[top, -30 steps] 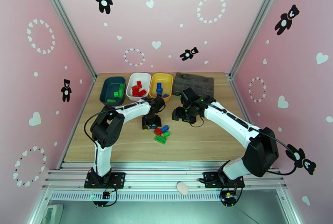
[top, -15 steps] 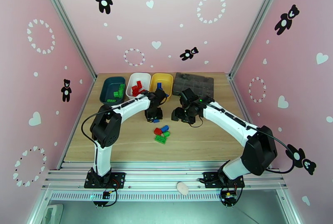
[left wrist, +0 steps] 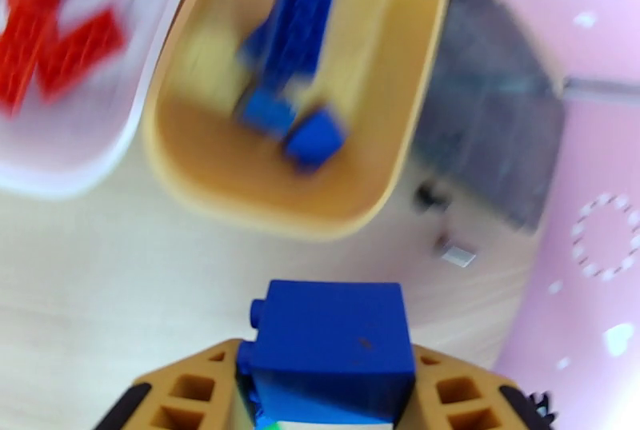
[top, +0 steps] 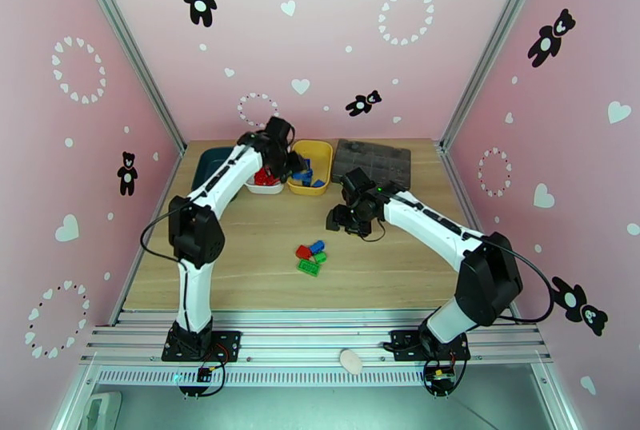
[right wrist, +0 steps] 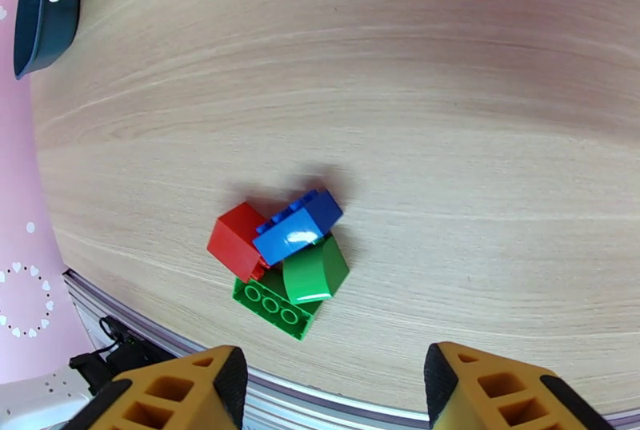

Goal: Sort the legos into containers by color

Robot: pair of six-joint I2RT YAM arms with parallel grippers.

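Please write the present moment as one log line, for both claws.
left claw: shut on blue brick near yellow tray | right claw: open above brick pile | blue brick not yet dropped

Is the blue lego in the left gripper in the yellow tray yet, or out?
Out: the left gripper holds the blue lego between its jaws, short of the yellow tray.

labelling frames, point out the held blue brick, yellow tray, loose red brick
held blue brick (left wrist: 332, 336): left wrist view, flat face
yellow tray (left wrist: 400, 120): left wrist view, right wall
loose red brick (right wrist: 232, 241): right wrist view, top face
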